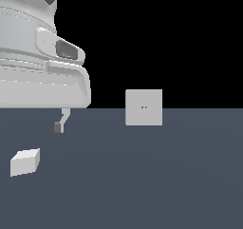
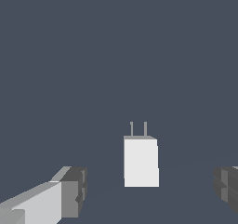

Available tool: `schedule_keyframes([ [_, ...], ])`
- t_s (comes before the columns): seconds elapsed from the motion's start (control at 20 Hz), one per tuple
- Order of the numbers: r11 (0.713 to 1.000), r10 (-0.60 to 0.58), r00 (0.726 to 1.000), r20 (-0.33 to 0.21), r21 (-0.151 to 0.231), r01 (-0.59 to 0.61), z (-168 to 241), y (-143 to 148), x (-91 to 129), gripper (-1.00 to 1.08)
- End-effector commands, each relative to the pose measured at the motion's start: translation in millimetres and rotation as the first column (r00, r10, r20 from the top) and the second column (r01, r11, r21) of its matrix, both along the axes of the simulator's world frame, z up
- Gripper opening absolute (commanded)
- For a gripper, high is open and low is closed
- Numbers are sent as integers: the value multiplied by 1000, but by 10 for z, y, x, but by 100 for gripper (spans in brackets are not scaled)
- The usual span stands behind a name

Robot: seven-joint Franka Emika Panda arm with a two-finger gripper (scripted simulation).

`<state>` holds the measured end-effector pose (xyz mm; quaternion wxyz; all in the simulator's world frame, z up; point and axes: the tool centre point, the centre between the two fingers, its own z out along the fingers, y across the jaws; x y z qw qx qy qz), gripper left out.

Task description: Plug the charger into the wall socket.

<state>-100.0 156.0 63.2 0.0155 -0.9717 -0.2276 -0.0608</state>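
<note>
A flat, bare floor (image 1: 156,176) of dull slate blue-grey fills the lower half of the exterior view and ends in a straight, level edge. Above that edge the background (image 1: 166,33) is plain black. Light is soft and even, without sharp shadows.

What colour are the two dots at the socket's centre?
Yellowish, on the light-grey socket; they show only in the exterior view.
</note>
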Motion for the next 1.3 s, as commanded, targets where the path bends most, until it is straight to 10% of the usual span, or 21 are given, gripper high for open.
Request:
schedule_keyframes([
  [0.0, 1000, 0, 1000, 0, 0, 0, 0, 1, 0, 100],
  [1.0, 1000, 2, 1000, 2, -2, -2, -515, -2, -7, 100],
  [1.05, 1000, 2, 1000, 2, -2, -2, -515, -2, -7, -100],
  [1.25, 1000, 2, 1000, 2, -2, -2, -515, -2, -7, -100],
])
